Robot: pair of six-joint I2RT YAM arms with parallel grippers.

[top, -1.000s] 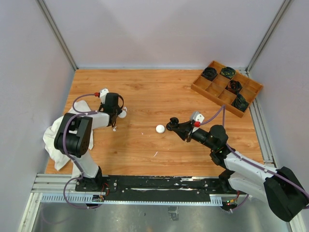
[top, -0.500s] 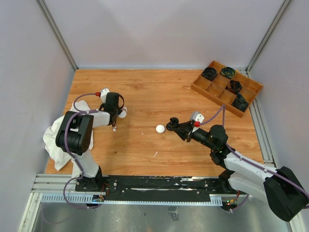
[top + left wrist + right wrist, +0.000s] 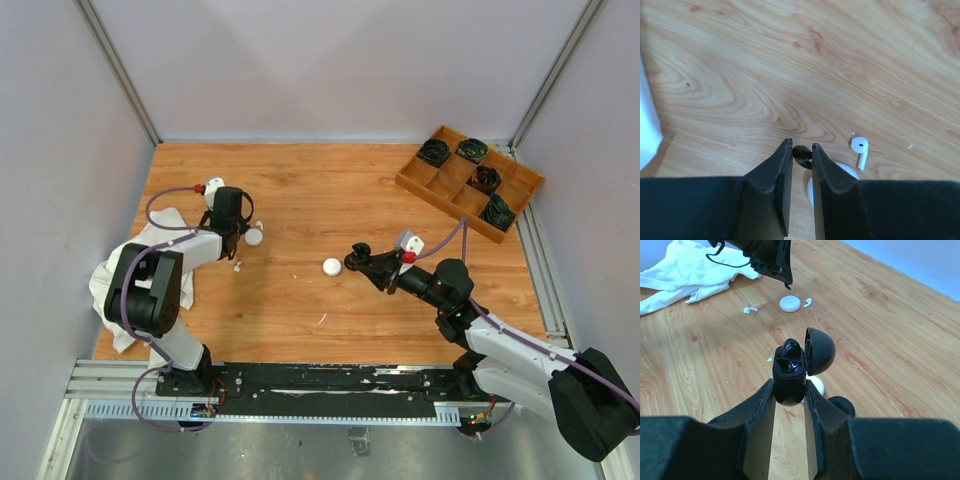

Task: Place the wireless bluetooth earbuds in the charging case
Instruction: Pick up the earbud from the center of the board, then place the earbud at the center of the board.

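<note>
My left gripper (image 3: 801,146) is shut on a small black earbud (image 3: 802,152), pinched at the fingertips just over the wood. Next to it lie a white earbud (image 3: 860,147) and a round white case (image 3: 846,169), partly behind my finger. Seen from the right wrist, that left gripper (image 3: 782,275) hangs over the white case (image 3: 790,303). My right gripper (image 3: 789,382) is shut on the black charging case (image 3: 789,374). Its lid (image 3: 819,351) stands open, and one black earbud (image 3: 791,348) sits in a socket. From above, this case (image 3: 354,260) is held mid-table.
A second white earbud (image 3: 750,309) lies left of the white case. Another white puck (image 3: 332,266) and a black puck (image 3: 841,405) sit under my right gripper. A white cloth (image 3: 115,290) lies at the left edge. A wooden tray (image 3: 415,182) holding black items stands at the back right.
The left jaws have closed on the black earbud and the left gripper has shifted slightly toward the back, uncovering more of the white case. The right arm has stayed still.
</note>
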